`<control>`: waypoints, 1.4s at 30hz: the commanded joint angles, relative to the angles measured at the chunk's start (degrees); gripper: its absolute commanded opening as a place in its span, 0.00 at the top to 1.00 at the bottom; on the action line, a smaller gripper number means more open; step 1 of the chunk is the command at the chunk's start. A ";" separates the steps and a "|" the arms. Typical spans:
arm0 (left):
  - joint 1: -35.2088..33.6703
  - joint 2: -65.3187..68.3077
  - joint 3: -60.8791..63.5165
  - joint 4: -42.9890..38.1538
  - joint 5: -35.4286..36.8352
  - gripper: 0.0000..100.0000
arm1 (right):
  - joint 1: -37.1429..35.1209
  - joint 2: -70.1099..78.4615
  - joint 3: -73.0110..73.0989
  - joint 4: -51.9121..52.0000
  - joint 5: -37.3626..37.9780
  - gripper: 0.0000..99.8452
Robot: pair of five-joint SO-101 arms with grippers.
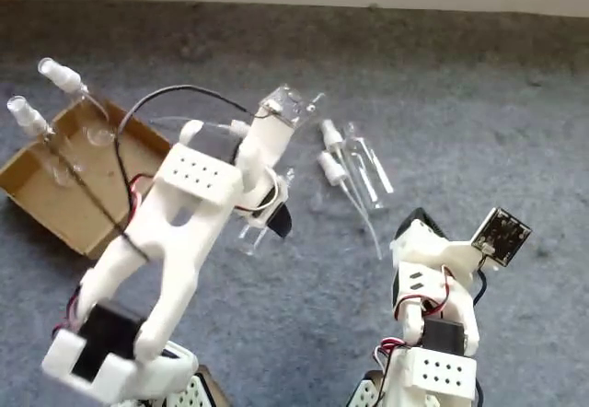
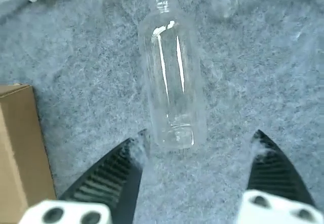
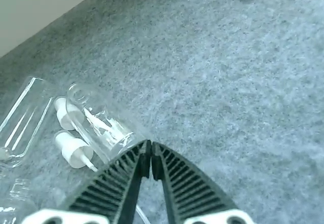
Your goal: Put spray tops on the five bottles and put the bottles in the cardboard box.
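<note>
Grey felt covers the bench. 2 capped bottles (image 1: 60,74) lie in the cardboard box (image 1: 41,195) by the bench's left edge (3 seemingly remain). Mid-bench, the left hand (image 2: 200,137) hangs wide open and empty over an uncapped bottle (image 2: 172,82). The right hand (image 3: 151,150), closed on nothing, sits beside loose spray tops (image 3: 71,150).

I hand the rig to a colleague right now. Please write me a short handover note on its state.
Left end effector: open, by the base of a topless bottle lying on the carpet.
Right end effector: shut, holding nothing.
Done: two bottles with spray tops lie in the box.
Left: that bottle and two more bottles need tops and boxing; two loose tops lie beside those.
</note>
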 commanded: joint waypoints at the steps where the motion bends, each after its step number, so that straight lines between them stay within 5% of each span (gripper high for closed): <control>1: -0.31 9.01 -9.10 -1.14 -0.44 0.73 | -0.40 -0.66 -0.22 0.13 0.79 0.99; 11: -0.22 27.21 -20.62 -1.32 -0.35 0.74 | -0.40 -0.66 -0.22 0.13 0.79 0.99; 17: -0.48 33.01 -26.24 -1.32 -0.44 0.84 | -0.40 -0.66 -0.22 0.13 0.79 0.99; 42: -0.31 35.38 -25.71 -4.75 -3.43 0.72 | -0.40 -0.66 -0.22 0.13 0.79 0.99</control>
